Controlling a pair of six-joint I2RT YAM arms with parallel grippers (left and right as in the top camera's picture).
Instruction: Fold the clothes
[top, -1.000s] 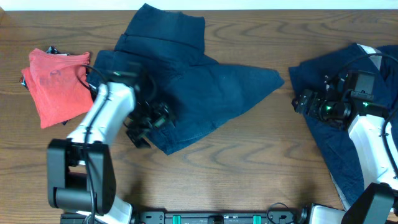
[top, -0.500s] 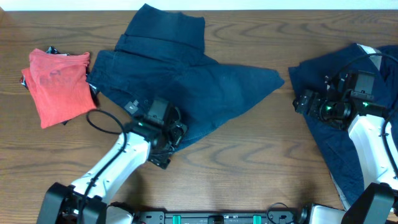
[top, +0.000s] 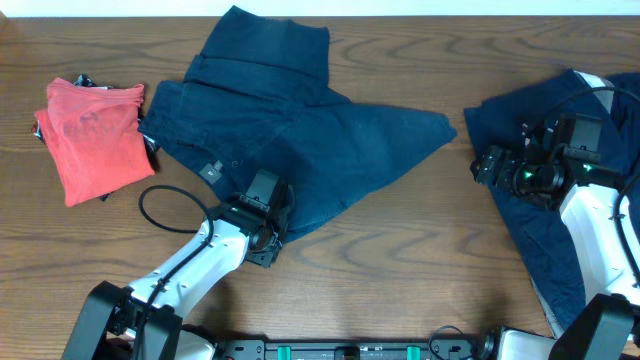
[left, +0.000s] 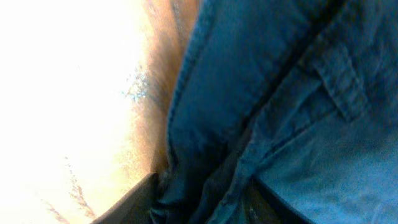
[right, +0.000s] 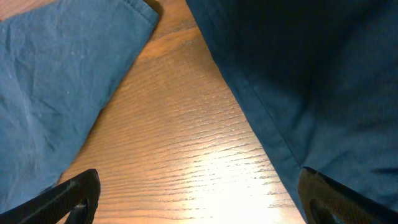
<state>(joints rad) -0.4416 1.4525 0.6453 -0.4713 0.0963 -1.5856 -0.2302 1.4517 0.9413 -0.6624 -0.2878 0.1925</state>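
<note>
Two of the clothes are dark navy garments. One is a pair of shorts (top: 290, 140) spread at the table's middle, with a small pale label (top: 210, 170). The other navy garment (top: 540, 260) lies at the right under my right arm. My left gripper (top: 275, 222) sits at the shorts' near edge. In the left wrist view its jaws (left: 202, 202) are closing on a bunched fold of the navy cloth (left: 261, 93). My right gripper (top: 482, 165) hangs open over bare wood (right: 186, 143) between the two garments, its fingers (right: 74, 193) holding nothing.
A red garment (top: 95, 135) lies folded at the far left. The left arm's black cable (top: 160, 195) loops on the wood beside the shorts. Bare wood shows along the table's front (top: 400, 290).
My left arm has swung from the shorts' left side round to their near edge, and its jaws are closing on the cloth there. The right arm has not moved.
</note>
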